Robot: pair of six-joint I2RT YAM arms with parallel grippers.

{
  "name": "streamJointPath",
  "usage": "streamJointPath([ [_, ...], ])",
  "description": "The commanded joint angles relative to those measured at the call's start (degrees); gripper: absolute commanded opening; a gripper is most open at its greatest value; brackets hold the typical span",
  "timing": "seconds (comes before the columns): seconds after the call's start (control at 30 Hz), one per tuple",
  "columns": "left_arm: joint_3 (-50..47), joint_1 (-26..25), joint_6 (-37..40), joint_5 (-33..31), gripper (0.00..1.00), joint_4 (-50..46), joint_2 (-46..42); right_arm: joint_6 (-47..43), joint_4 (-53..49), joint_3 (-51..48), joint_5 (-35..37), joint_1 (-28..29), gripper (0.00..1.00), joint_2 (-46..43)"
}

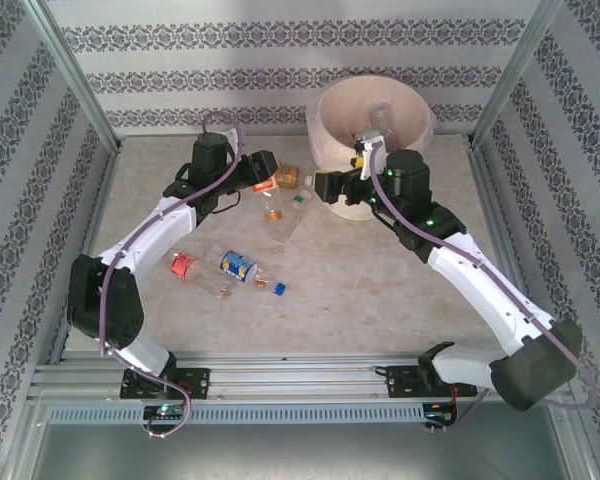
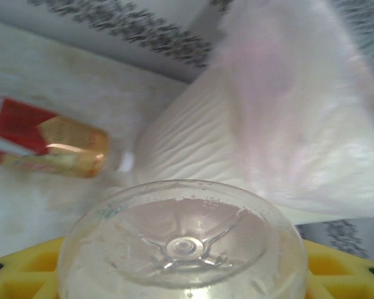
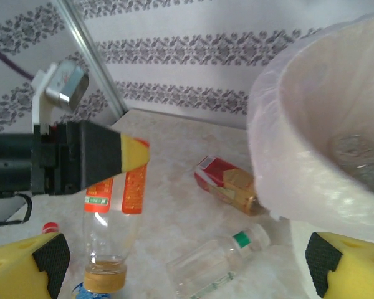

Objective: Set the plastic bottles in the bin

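Left pincer [image 1: 264,178] is clamping an orange-labelled bottle [image 3: 111,218] across its label band. The base is facing the wrist camera and the neck is hanging down. The bottle is riding above the far middle of the worktop [image 1: 380,290], near the bin [image 3: 280,143] but not yet over its rim.

Right pincer [image 1: 327,186] is standing wide with its pads [image 3: 52,256] well apart, carrying nothing and hovering just beside the bin wall. The bin is sitting toward the far right corner, and I am seeing something clear already lying inside.

Handling, as I am judging it:
- These bottles are looking very light, thin-walled and springy.
- A hard squeeze is likely to buckle them, and a soft one may let the smooth plastic slide.
- The label band is giving the best bite, so I am favouring the mid-body there, across the width.
- The neck end is showing amber. I cannot tell whether that is a cap or dregs, so I am allowing for a slightly bottom-heavy swing.

Loose stock:
- A red-labelled bottle [image 3: 227,182] is lying just beside the bin's foot.
- A green-labelled bottle [image 3: 215,266] is lying nearer in.
- A blue-labelled bottle [image 1: 238,265] is lying toward the near left.

All three are on their sides and are apt to roll if nudged.
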Motion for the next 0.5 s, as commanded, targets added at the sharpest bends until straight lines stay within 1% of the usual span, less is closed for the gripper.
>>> streamJointPath([
  [0.0, 0.7, -1.3, -2.6, 8.0, 0.41, 10.2, -2.5, 3.3, 3.8, 2.6, -3.4, 1.4, 0.98, 2.9],
  [0.13, 1.9, -2.5, -3.1, 9.2, 0.42, 12.3, -3.6, 5.2, 7.5, 3.5, -8.2, 2.9, 0.98, 6.3],
  [0.27, 2.0, -3.1, -4.6, 10.1, 0.42, 14.6, -4.0, 5.3, 8.6, 5.5, -13.7, 4.1, 0.98, 9.2],
  [0.3, 2.0, -3.2, -5.3, 10.3, 0.42, 15.3, -3.9, 5.9, 9.3, 5.7, -14.0, 4.5, 0.98, 9.9],
  [0.4, 2.0, -3.1, -7.9, 11.8, 0.41, 18.1, -3.4, 7.4, 10.6, 6.1, -11.8, 5.3, 0.98, 12.0],
  [0.47, 2.1, -3.1, -8.7, 12.1, 0.41, 18.9, -3.2, 8.2, 11.0, 6.7, -12.8, 5.4, 0.98, 13.4],
])
